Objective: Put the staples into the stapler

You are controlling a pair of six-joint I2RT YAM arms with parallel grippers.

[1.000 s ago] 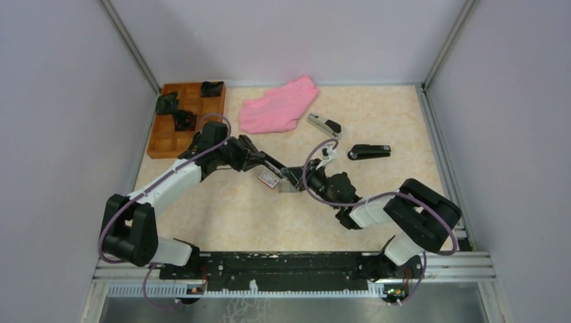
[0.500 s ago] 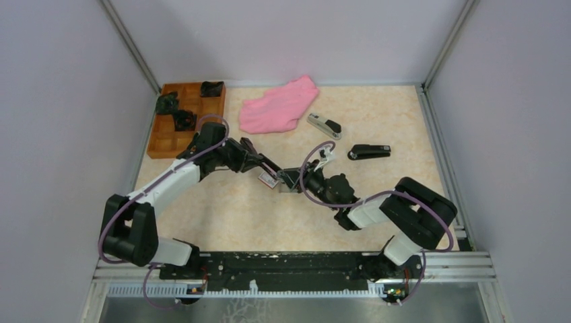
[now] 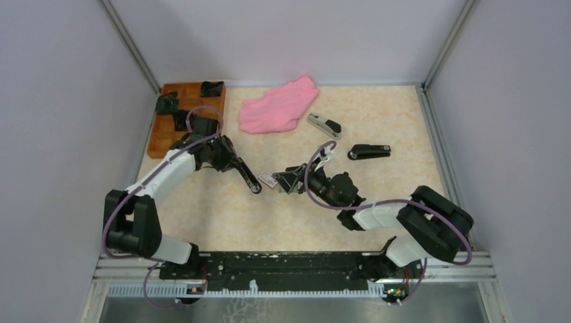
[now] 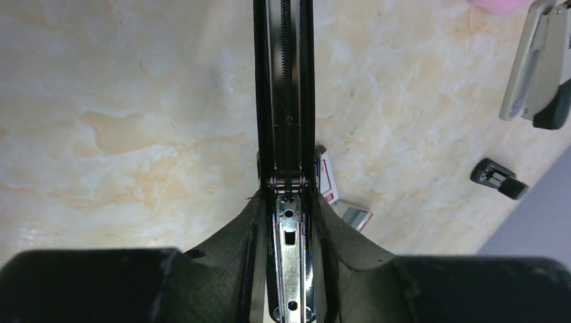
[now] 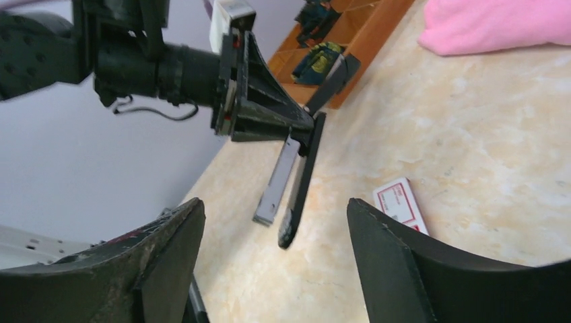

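Left gripper (image 4: 288, 202) pinching open stapler (image 4: 286, 101); its tip cut off in left wrist view. Right gripper (image 5: 275, 210) jaws spread. Staples (image 4: 355, 215) part-hidden beside box (image 4: 328, 180).

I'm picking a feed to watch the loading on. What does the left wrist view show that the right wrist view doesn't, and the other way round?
Only the left wrist view: the grey stapler, a small black piece and a silvery block, possibly the staples. Only the right wrist view: the wooden tray and the right gripper, open and empty. Both: the left gripper shut on the open black stapler, the red-and-white box and the pink cloth.
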